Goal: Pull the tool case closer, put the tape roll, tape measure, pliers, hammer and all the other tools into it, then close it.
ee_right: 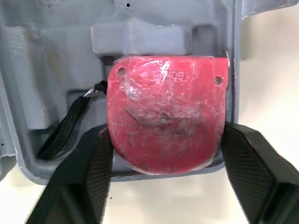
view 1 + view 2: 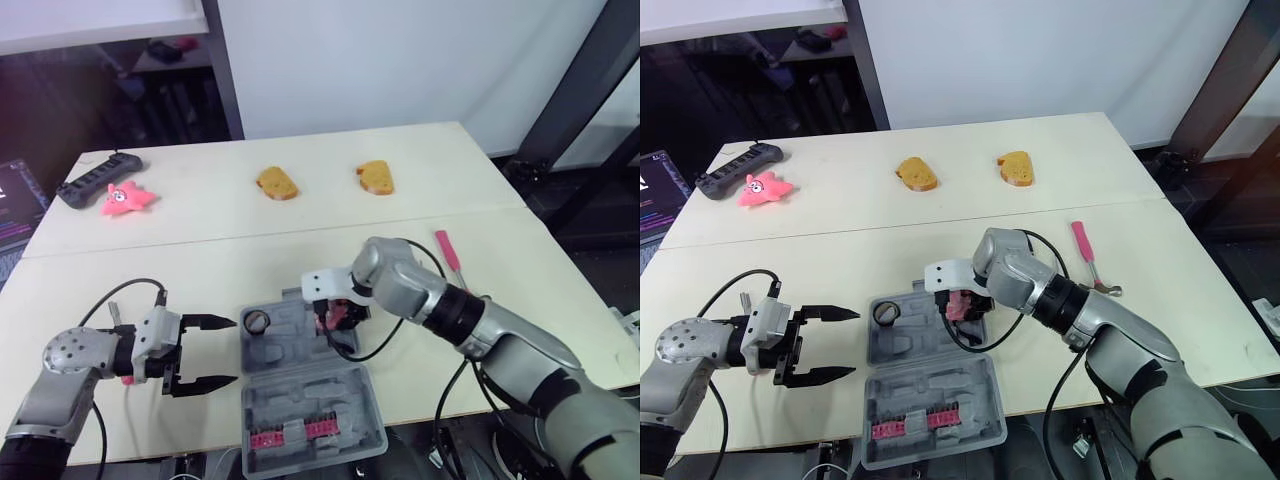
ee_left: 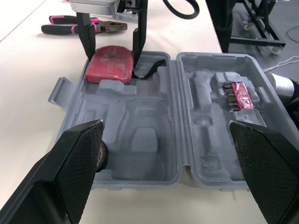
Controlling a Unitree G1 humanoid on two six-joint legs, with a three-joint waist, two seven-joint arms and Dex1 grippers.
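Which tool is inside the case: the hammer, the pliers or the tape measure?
The tape measure, held in the case's corner by the right gripper; hammer and pliers lie on the table.

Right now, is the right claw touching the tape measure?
Touching: in the right wrist view, the right claw has both fingers against the tape measure.

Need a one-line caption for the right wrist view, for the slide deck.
Right gripper holds the red tape measure at the edge of the open grey tool case, its black strap lying in the tray alongside.
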